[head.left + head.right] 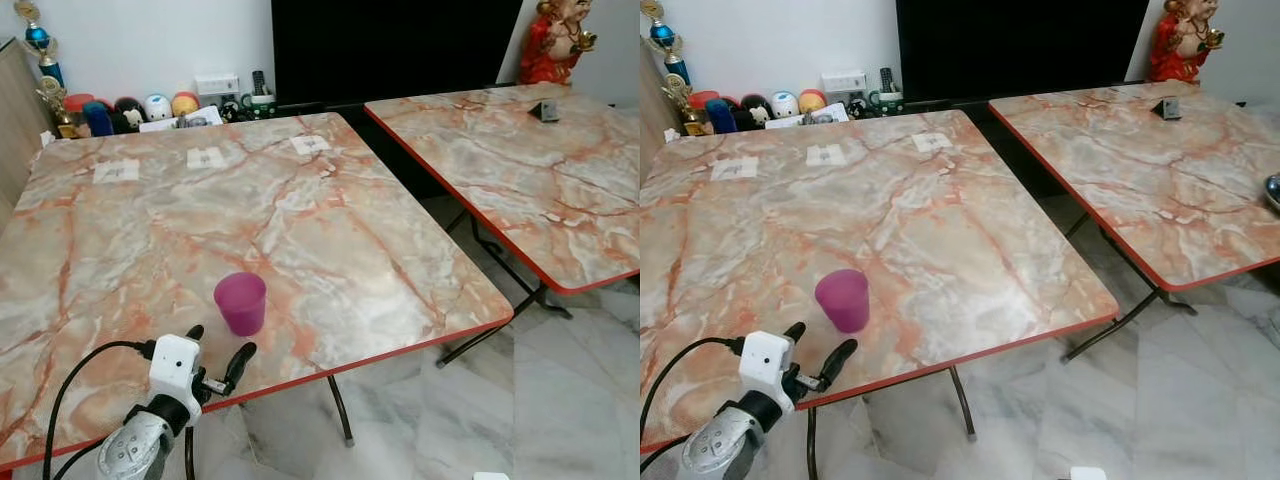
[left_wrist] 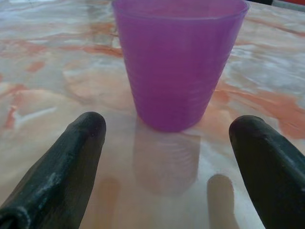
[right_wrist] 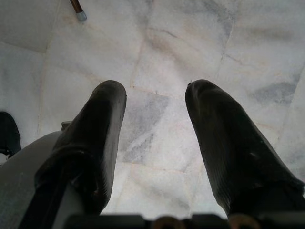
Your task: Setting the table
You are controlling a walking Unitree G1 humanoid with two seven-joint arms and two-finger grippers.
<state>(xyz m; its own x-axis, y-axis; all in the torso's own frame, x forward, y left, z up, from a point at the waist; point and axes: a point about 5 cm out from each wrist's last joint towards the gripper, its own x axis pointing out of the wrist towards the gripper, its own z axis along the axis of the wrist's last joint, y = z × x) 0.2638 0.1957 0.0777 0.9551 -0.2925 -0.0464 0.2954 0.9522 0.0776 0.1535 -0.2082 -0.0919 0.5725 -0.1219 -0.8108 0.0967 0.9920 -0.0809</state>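
Purple plastic cup [image 1: 240,302], upright, open mouth up, standing near the front edge of marble-patterned folding table [image 1: 330,230], left of centre

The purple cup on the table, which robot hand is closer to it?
Left. The left hand sits just short of the purple cup, fingers open and apart from it. The right hand hangs over the marble floor, away from the cup.

Cup [image 1: 241,302] on table [image 1: 330,240] — near its front edge.
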